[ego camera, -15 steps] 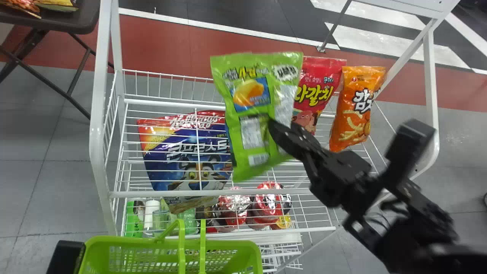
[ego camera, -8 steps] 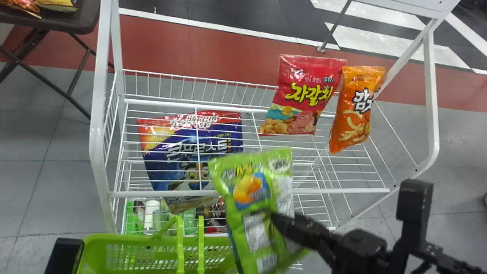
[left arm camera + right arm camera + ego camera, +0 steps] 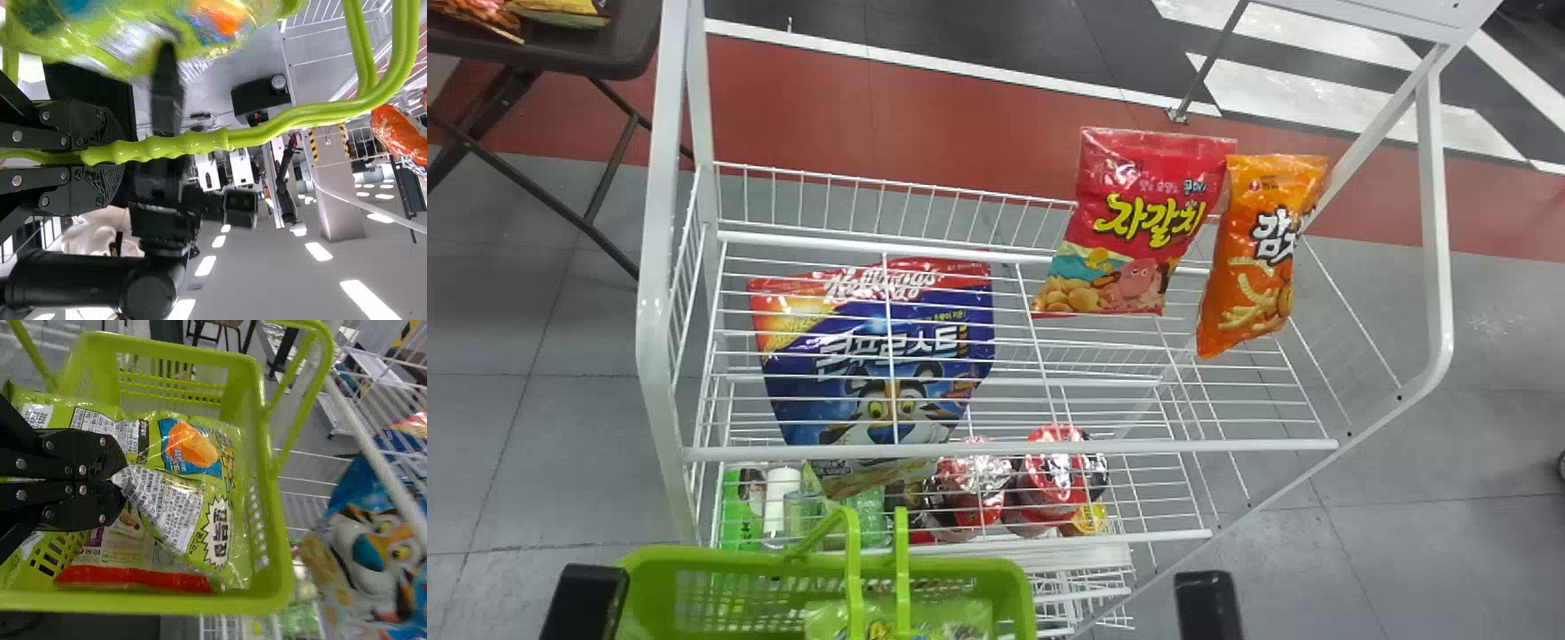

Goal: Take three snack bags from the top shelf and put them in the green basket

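At the head view's bottom edge, a black part of my left gripper's arm [image 3: 583,602] shows left of the green basket [image 3: 636,578], and my right gripper's arm [image 3: 1208,604] right of it. The left wrist view has my left gripper [image 3: 100,157] closed around the basket's handle [image 3: 267,127]. In the right wrist view my right gripper [image 3: 119,479] pinches the green snack bag [image 3: 183,503], which lies inside the basket's walls over another bag with a red strip [image 3: 133,579]. On the top shelf are a red bag [image 3: 1129,222] and an orange bag [image 3: 1263,258].
White wire shelving [image 3: 1014,447] stands beyond the basket. A blue cereal bag [image 3: 871,356] lies at its left, with cups [image 3: 1054,476] and other goods lower down. A dark table [image 3: 560,49] with bags stands at the far left.
My right arm has brought the green bag from above the shelf down toward the robot and into the basket. The red bag and the cups behind it are uncovered.
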